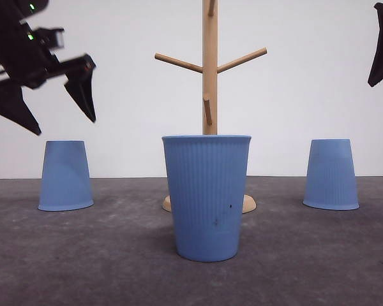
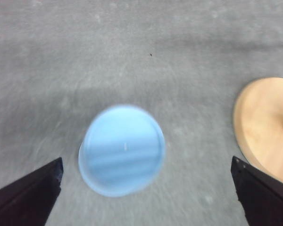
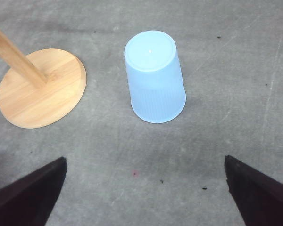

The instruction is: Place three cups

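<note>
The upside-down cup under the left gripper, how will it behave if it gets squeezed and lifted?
The cup looks like thin plastic, so it is probably light and may flex. Its tapered walls could slip through the left gripper. Standing on its wide rim, it likely resists tipping.

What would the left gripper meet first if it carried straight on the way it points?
Probably the left cup, upside down below the open left gripper; the wrist view is blurred, so depth is uncertain.

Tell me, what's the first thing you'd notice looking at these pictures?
A big blue cup stands upright at the front of the grey table, just in front of a wooden peg tree. Two more blue cups sit upside down, one to the left and one to the right. The left gripper hangs open above the left one.
</note>
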`<state>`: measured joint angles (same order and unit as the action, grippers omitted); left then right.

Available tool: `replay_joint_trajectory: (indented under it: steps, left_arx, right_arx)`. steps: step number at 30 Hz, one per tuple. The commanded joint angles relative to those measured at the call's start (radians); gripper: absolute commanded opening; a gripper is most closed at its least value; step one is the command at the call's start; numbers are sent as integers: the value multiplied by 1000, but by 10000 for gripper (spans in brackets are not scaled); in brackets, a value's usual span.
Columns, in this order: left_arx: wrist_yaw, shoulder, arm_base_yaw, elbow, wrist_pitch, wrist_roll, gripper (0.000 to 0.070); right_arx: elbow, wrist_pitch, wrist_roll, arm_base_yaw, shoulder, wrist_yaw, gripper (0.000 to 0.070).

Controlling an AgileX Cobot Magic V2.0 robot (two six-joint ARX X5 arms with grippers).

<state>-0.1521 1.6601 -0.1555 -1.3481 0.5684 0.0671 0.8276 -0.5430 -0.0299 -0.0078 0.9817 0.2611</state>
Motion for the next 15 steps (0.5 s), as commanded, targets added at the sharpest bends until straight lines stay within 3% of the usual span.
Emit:
replay_joint_trajectory:
  steps: [1,15]
  left_arx:
    - [6,41,-4,-34,-7,-17,700]
    - [59,142,-4,-39,-74,-33,700]
  right_arx:
    - [10,3,4,-1,4,1,700]
    - [10,13,4,-1,4,1,699]
